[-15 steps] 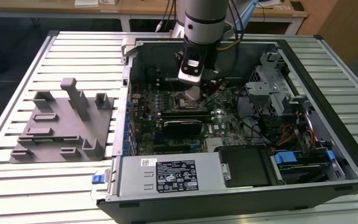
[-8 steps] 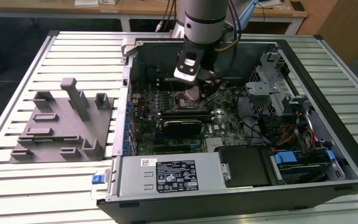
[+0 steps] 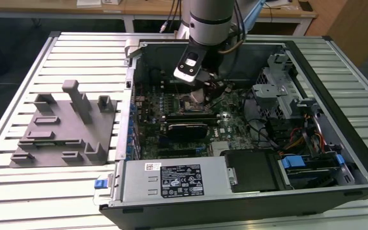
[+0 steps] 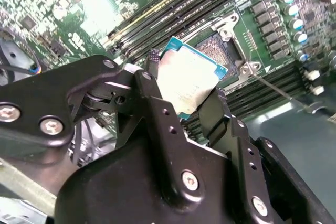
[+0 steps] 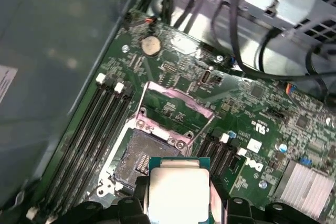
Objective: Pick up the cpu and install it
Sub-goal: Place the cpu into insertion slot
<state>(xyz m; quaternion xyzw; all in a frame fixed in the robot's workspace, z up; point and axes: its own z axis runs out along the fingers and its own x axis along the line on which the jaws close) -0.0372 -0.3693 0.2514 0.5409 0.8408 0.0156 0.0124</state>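
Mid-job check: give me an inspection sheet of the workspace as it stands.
Surface: slatted table, carrying the open case.
Job's things: cpu held in the gripper near the socket, not seated; socket open and empty.
Clutter: grey fixture on the table, to the exterior view's left of the case.
Grippers: shut on the cpu.
Cables: cables bundled inside the case beside the board.
Surroundings: wooden desk behind the table.

Grey fixture (image 3: 63,129) on the slatted table (image 3: 24,191); open computer case (image 3: 248,205) just beside.
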